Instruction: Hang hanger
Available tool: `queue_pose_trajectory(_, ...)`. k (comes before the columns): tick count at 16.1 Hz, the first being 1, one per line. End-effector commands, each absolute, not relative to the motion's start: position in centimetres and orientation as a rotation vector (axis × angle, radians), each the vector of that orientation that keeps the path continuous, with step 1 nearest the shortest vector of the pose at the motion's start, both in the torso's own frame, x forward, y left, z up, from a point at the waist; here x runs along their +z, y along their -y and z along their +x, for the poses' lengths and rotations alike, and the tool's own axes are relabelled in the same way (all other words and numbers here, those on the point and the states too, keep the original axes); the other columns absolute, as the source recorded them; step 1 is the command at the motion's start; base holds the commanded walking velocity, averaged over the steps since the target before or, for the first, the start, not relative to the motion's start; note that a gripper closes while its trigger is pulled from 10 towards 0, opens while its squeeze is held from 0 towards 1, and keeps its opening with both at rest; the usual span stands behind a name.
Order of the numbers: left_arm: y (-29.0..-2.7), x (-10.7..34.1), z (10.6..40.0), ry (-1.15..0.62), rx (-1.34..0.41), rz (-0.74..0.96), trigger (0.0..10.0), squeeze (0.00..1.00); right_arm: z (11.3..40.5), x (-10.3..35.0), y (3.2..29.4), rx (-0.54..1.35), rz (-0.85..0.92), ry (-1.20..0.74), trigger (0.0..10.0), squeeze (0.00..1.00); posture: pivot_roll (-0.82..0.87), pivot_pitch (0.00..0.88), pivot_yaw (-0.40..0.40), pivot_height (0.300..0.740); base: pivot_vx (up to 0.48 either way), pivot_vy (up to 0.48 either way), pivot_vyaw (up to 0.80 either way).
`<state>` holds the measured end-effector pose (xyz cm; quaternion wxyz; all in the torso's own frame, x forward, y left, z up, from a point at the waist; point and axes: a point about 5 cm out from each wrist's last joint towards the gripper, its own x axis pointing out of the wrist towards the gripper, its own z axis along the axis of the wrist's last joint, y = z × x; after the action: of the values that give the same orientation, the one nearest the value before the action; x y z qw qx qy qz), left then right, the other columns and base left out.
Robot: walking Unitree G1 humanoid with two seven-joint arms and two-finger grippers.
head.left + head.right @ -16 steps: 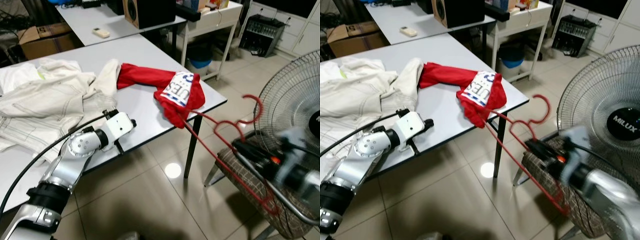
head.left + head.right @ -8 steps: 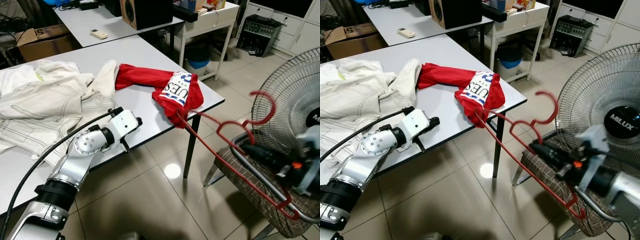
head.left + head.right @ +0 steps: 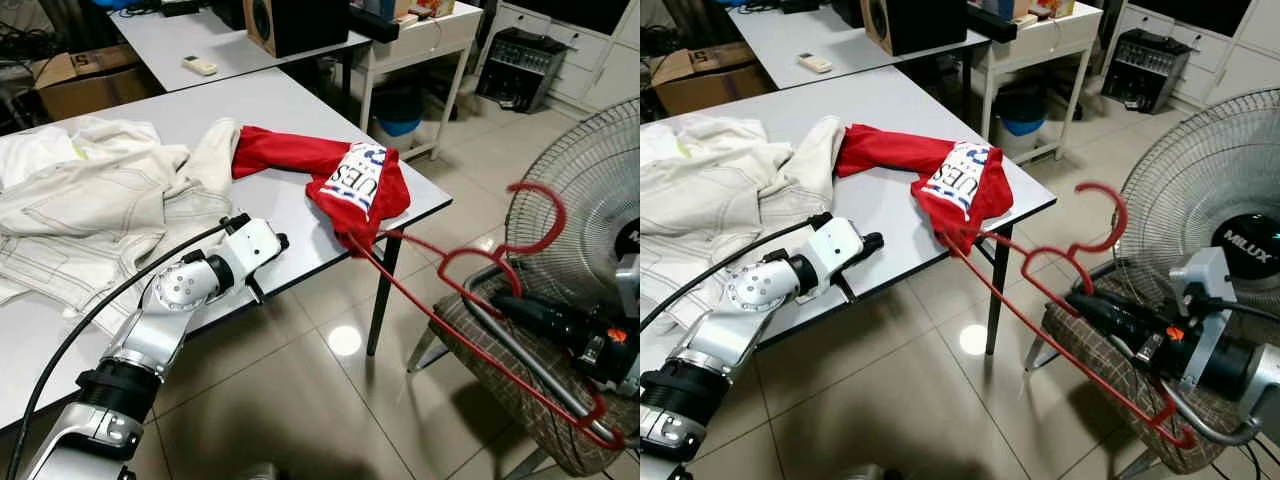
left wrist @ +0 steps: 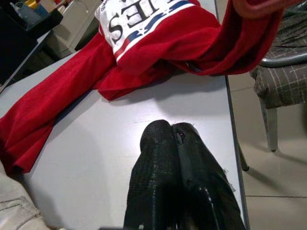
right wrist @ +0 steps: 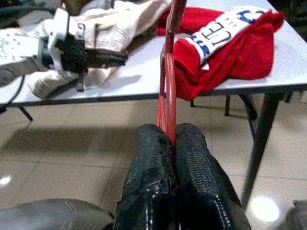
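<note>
Tiled floor (image 3: 300, 400) with a glare spot, grey table (image 3: 290, 110) across the left and middle, second table (image 3: 170, 45) farther back carrying a remote (image 3: 204, 66) and a dark speaker (image 3: 295, 22). Cardboard box (image 3: 85, 75) at far left. Standing fan (image 3: 1210, 200) at right, marked MILUX, with a chair (image 3: 1110, 360) of checked brown fabric just near of it.

On the table: cream jacket (image 3: 90, 210) heaped at left, red garment (image 3: 330, 175) with a white printed patch draped at the right edge, partly hanging over it.

Left gripper (image 3: 270, 243) low over the tabletop near the table's near edge, just right of the jacket, pointed toward the red garment; fingers (image 4: 165, 158) pressed together, grasping nothing.

Right gripper (image 3: 1085, 305) out at right, off the table, in front of the fan and above the chair. Fingers (image 5: 168, 158) clenched on the red hanger (image 3: 1060, 300), pinching its thin wire between them. Hanger held in the air, tilted: hook up and curled in front of the fan grille, one shoulder end tucked into or behind the overhanging red garment at the table's edge, other end low at near right over the chair. Cannot tell whether the hanger's far end is threaded inside the garment or merely touching it.
</note>
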<state>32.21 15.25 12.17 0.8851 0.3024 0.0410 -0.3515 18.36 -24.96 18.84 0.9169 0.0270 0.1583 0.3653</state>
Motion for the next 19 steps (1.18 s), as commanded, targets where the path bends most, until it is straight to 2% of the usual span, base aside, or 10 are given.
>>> queue_pose_trajectory(1, -14.8, 13.0, 32.5, -0.049, -0.730, 0.629, 0.0, 0.00, 18.1, 17.7, 25.0, 0.737, -0.046, -0.417, 10.0, 0.00, -0.11, 0.035, 0.032, 0.740, 0.000, 0.000, 0.00)
queue_pose_trajectory(2, -14.6, 13.1, 32.5, -0.044, -0.733, 0.626, 0.0, 0.00, 18.0, 17.3, 25.1, 0.728, -0.073, -0.439, 10.0, 0.00, -0.11, 0.036, 0.033, 0.740, 0.000, 0.000, 0.00)
queue_pose_trajectory(7, -13.9, 13.0, 32.5, -0.041, -0.758, 0.639, 0.0, 0.00, 17.4, 15.0, 24.3, 0.769, 0.008, -0.500, 10.0, 0.00, -0.12, 0.040, 0.036, 0.740, 0.000, 0.000, 0.00)
queue_pose_trajectory(9, -13.9, 13.0, 32.5, -0.041, -0.758, 0.642, 0.0, 0.00, 18.4, 14.0, 24.8, 0.686, -0.008, -0.473, 10.0, 0.00, -0.11, 0.042, 0.035, 0.740, 0.000, 0.000, 0.00)
queue_pose_trajectory(11, -13.7, 13.0, 32.6, -0.037, -0.757, 0.641, 0.0, 0.00, 19.0, 13.6, 24.5, 0.682, 0.004, -0.450, 10.0, 0.00, -0.11, 0.042, 0.034, 0.740, 0.000, 0.000, 0.00)
queue_pose_trajectory(16, -12.9, 13.1, 32.6, -0.027, -0.773, 0.635, 0.0, 0.00, 20.0, 10.6, 21.6, 0.777, -0.112, -0.470, 10.0, 0.00, -0.10, 0.045, 0.038, 0.740, 0.000, 0.000, 0.00)
queue_pose_trajectory(19, -12.9, 13.1, 32.6, -0.030, -0.776, 0.632, 0.0, 0.00, 19.8, 9.9, 20.7, 0.828, -0.149, -0.486, 10.0, 0.00, -0.10, 0.049, 0.037, 0.740, 0.000, 0.000, 0.00)
